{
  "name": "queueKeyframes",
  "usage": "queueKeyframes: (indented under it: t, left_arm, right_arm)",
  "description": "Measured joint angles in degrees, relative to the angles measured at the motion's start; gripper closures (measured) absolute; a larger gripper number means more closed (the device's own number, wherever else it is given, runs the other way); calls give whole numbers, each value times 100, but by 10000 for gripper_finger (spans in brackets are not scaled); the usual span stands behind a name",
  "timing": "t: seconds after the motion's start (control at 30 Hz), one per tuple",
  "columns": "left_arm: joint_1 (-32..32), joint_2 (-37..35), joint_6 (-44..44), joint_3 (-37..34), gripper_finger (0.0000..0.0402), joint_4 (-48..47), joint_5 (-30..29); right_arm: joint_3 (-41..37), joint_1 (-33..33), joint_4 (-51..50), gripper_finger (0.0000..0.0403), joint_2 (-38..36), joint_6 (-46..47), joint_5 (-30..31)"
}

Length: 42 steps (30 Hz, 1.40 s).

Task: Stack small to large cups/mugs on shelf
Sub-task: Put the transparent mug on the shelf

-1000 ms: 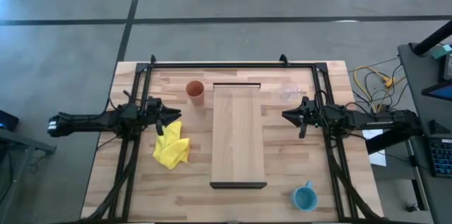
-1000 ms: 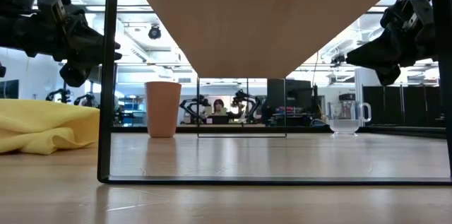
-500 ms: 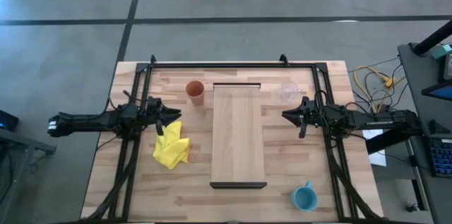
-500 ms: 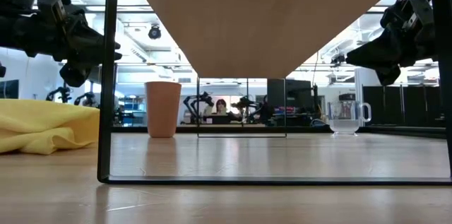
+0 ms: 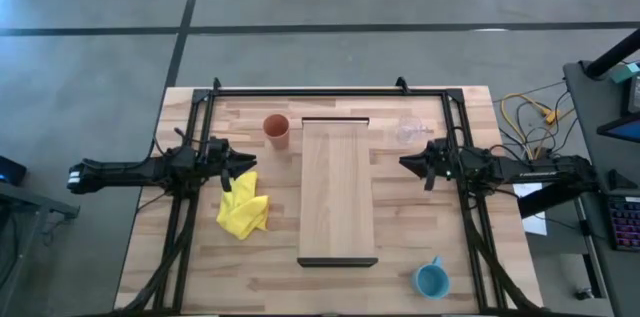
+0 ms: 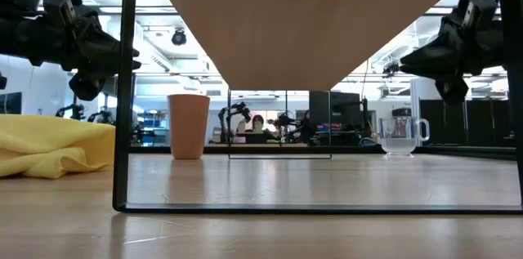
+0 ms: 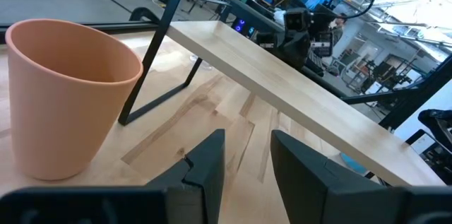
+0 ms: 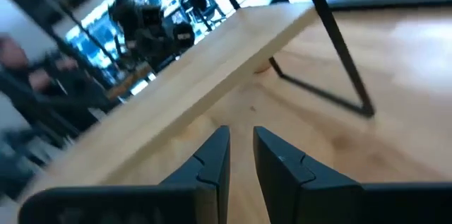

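I see the slatted tabletop (image 5: 200, 277) filling the high view, and on it the shelf (image 5: 337, 189), a long pale board raised on a thin dark frame and running down the middle. Nothing stands on the shelf.

My two arms reach in from either side at mid-table. The left end effector (image 5: 243, 166) hovers above the tabletop, just beside the yellow cloth (image 5: 243, 209), which lies crumpled left of the shelf. Its fingers (image 7: 212, 164) stand a little apart with nothing between them, and it has not moved against the earlier frames. The right end effector (image 5: 407, 164) hangs right of the shelf, fingers (image 8: 212, 157) nearly closed with a narrow gap, empty. Compared with a second ago, it has shifted slightly: in the low view its dark body (image 6: 458, 42) is turned a little.

The orange-brown cup (image 5: 276, 128) stands upright near the shelf's far left corner, beside it and apart from it. The light-blue mug (image 5: 431, 279) sits upright near the tabletop's front edge, right of the shelf's near end, handle pointing away toward the upper right. The clear glass mug (image 5: 411, 131) stands at the far right side of the shelf, just behind my right end effector, faint from above but plain in the low view (image 6: 401, 135). All three vessels rest where they were earlier.
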Motion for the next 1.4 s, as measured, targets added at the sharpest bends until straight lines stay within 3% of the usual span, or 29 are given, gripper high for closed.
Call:
queueKeyframes:
  t: [0.17, 0.33, 0.43, 0.57, 0.67, 0.9, 1.13, 1.4]
  left_arm:
    - [2, 22, 0, 0, 300, 248, -8]
    - [2, 61, 24, 0, 300, 829, -2]
    - [2, 52, 43, 0, 300, 1070, -1]
    - [2, 90, 53, 187, 300, 1106, 0]
    - [2, 146, 450, 467, 300, 1097, 2]
    - [2, 348, 1196, 1428, 300, 1109, -24]
    - [2, 435, 2540, 2156, 300, 1136, -179]
    - [4, 341, 2649, 2308, 300, 1132, -183]
  right_arm:
    - [0, 0, 91, 344, -2, 2107, 71]
    - [0, 0, 261, 344, 4, 2723, 469]
    - [0, 2, 1045, 344, 2, 2442, 495]
    - [18, 30, 2719, 344, 0, 1334, 447]
    - [351, 26, 3152, 344, -1, 329, 447]
    - [2166, 28, 1351, 344, 304, -1139, 427]
    - [4090, 28, -551, 344, 1062, -1222, 424]
    - [5488, 28, -1259, 344, 1708, -1347, 431]
